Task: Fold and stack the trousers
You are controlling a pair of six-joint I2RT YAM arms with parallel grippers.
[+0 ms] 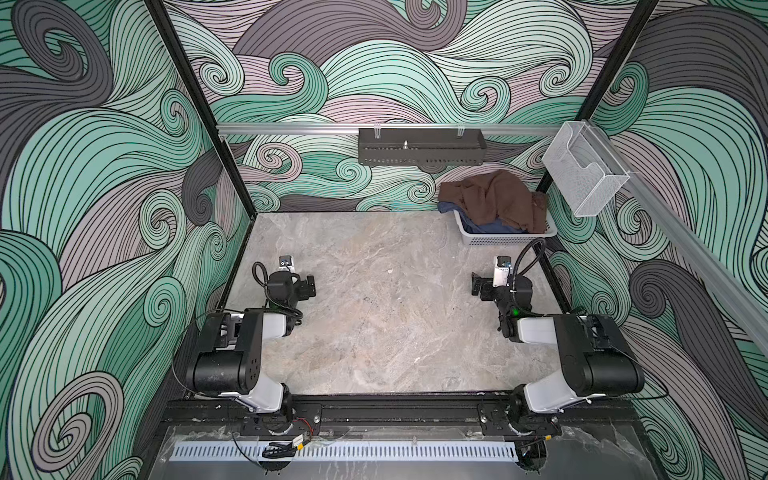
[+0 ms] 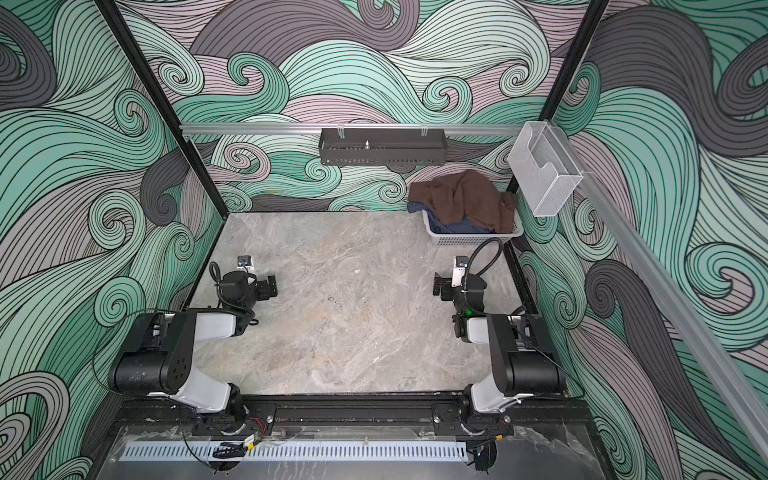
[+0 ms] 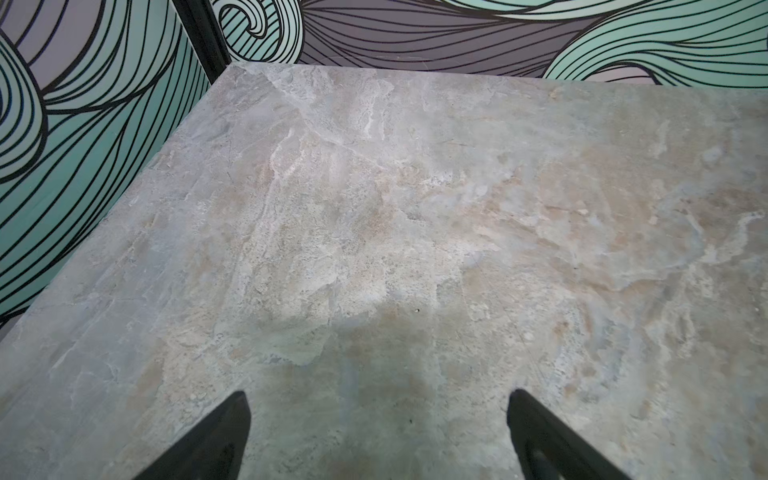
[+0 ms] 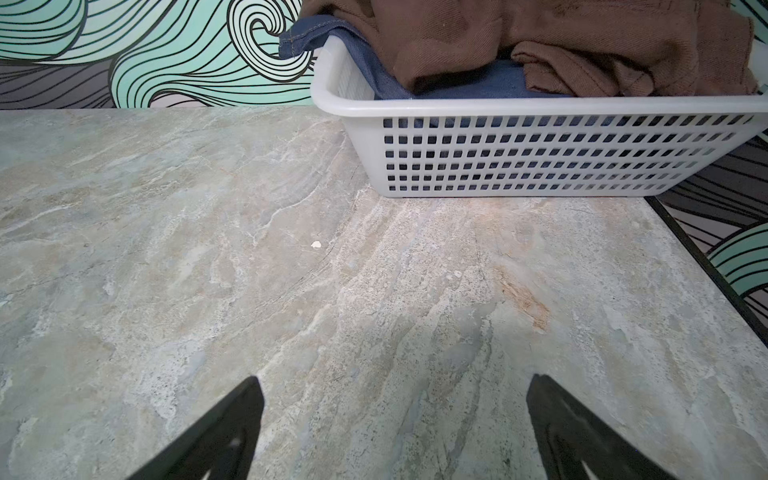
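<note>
Atop the basket [image 1: 498, 239], trousers [image 1: 494, 199] lie bunched, long axis unclear; left pincer [image 3: 378, 399] and right pincer [image 4: 395, 380] gape.

Trousers [image 4: 540, 37] brown twill cloth; basket [image 4: 540, 153] perforated white plastic; tabletop [image 4: 291, 291] matt stone-look.

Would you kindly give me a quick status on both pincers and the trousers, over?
Left pincer open, empty. Right pincer open, empty. Trousers heaped in basket atop blue garment. Nothing blocking.

Two matching tabletop arms.
Left arm [image 1: 224, 370] and right arm [image 1: 602, 365]: black joint housings, white link shells, looped black cables [image 1: 523, 254]; green lamp [image 1: 515, 311] on the right; left gripper [image 3: 378, 392] and right gripper [image 4: 395, 377] with black tapered fingers.
</note>
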